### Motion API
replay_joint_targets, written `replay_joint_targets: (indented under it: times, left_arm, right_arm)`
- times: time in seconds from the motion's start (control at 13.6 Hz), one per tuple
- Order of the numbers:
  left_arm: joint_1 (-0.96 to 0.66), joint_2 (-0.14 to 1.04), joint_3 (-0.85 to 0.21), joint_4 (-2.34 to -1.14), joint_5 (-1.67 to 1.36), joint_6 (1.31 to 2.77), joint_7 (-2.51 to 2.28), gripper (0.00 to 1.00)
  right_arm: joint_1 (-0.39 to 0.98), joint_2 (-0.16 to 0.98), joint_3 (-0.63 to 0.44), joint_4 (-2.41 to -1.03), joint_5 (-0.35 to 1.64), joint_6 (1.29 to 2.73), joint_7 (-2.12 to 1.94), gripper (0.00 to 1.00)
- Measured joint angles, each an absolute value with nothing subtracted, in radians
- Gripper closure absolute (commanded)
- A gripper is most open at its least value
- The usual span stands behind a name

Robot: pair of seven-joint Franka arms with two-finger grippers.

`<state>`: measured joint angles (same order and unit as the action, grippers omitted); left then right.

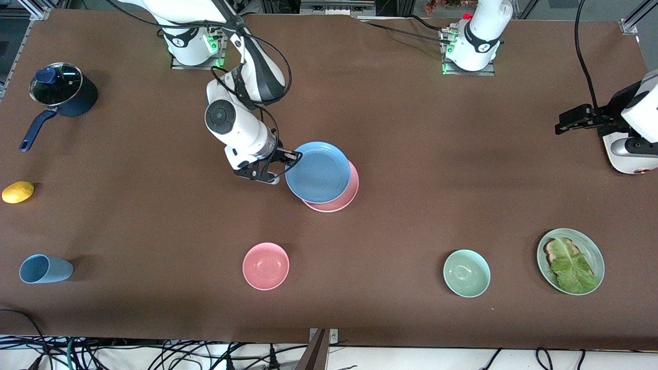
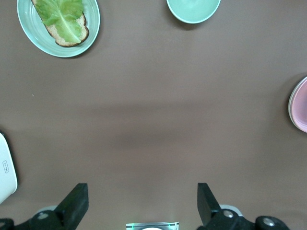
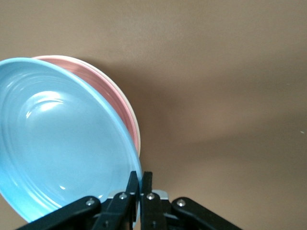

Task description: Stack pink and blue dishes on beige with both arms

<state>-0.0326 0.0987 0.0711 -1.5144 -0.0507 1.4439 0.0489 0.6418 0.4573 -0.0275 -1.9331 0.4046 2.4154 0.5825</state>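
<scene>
The right gripper (image 1: 289,160) is clenched on the rim of the blue plate (image 1: 317,171), its fingers (image 3: 139,184) pinched together on the plate's edge at the side toward the right arm's end of the table. The blue plate sits tilted over the pink plate (image 1: 343,198), shifted off centre so that a crescent of pink shows on the side nearer the front camera; in the right wrist view a thin pale edge shows under the pink rim — the beige plate (image 3: 135,125), as far as can be told. Using the pink plate as landmark: the pink bowl (image 1: 266,265) lies nearer the camera and a little toward the right arm's end, well apart; the green bowl (image 1: 467,273) and the green plate (image 1: 591,255) with toast and lettuce lie nearer the camera toward the left arm's end; the blue cup (image 1: 45,269), lemon (image 1: 18,191) and lidded pot (image 1: 63,94) are well off toward the right arm's end. Nothing crowds the stack. The left gripper (image 1: 571,121) waits over bare table at the left arm's end, fingers (image 2: 76,203) spread wide and holding nothing — well apart from the plates.
</scene>
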Motion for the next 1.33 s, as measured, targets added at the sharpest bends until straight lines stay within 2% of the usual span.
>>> replay_joint_targets:
  times: [0.29,0.66,0.74,0.81,0.96,1.03,1.33]
  left_arm:
    - [-0.033,0.100,0.071,-1.510,-0.051,1.444,0.049,0.00]
    - [-0.033,0.101,0.071,-1.509,-0.051,1.444,0.049,0.00]
    - [-0.033,0.101,0.071,-1.509,-0.051,1.444,0.049,0.00]
    - [-0.033,0.101,0.071,-1.509,-0.051,1.444,0.049,0.00]
    - [-0.033,0.101,0.071,-1.509,-0.051,1.444,0.049,0.00]
    - [-0.033,0.102,0.071,-1.509,-0.051,1.444,0.049,0.00]
    - [-0.032,0.106,0.071,-1.509,-0.051,1.444,0.049,0.00]
  right_arm:
    - [0.665,0.498,-0.028,-1.924,0.405,2.481,0.582,1.00]
    - [0.672,0.513,-0.028,-1.920,0.405,2.487,0.581,1.00]
    - [0.674,0.518,-0.028,-1.918,0.405,2.491,0.581,0.98]
    - [0.675,0.521,-0.028,-1.915,0.405,2.492,0.581,0.59]
    - [0.675,0.526,-0.028,-1.908,0.405,2.492,0.581,0.32]
    - [0.675,0.528,-0.028,-1.907,0.405,2.492,0.581,0.01]
    - [0.676,0.526,-0.032,-1.890,0.404,2.492,0.579,0.00]
